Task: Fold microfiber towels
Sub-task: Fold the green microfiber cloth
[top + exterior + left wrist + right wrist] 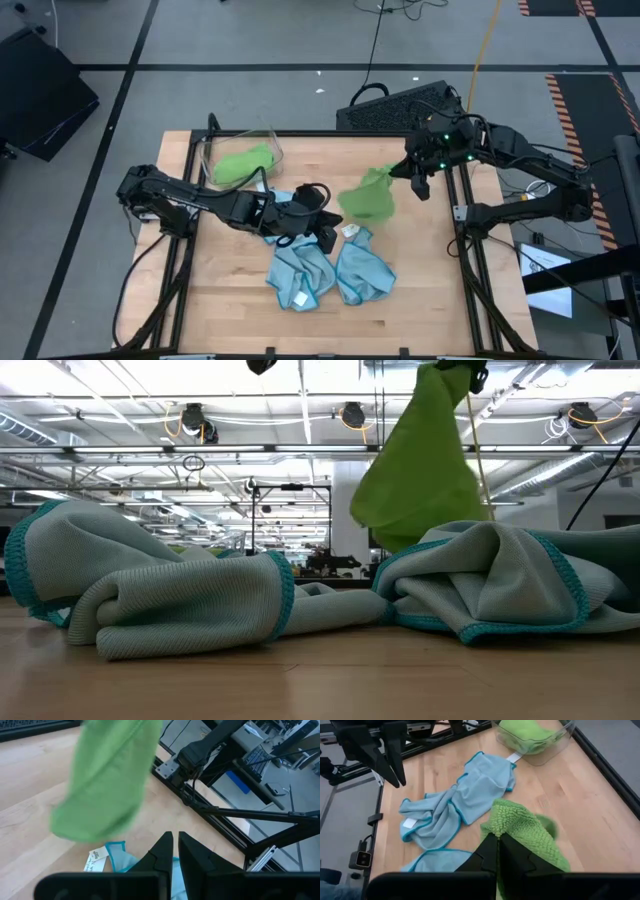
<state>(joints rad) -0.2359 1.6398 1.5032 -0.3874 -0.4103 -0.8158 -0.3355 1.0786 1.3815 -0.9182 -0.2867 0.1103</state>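
Observation:
My right gripper (415,178) is shut on a lime green towel (368,197) and holds it up over the table's far right part. The towel also shows in the low view (420,470) and the left wrist view (107,780). My left gripper (325,238) is nearly shut and empty, above the table's middle, just left of the hanging towel. Two crumpled light blue towels (300,275) (362,268) lie on the table near the front. A third blue towel (285,205) lies partly under my left arm. My right gripper pinches a bunched top part of the green towel (512,827) between its two fingers, which slant down from the table's right. The towel hangs bunched below the fingers, and its lower end (75,830) looks clear of the table.
A clear plastic bin (270,140) with more green cloth (243,162) stands at the far left. A dark keyboard-like object (400,105) lies beyond the far edge. Bare wood shows at the table's near left and right.

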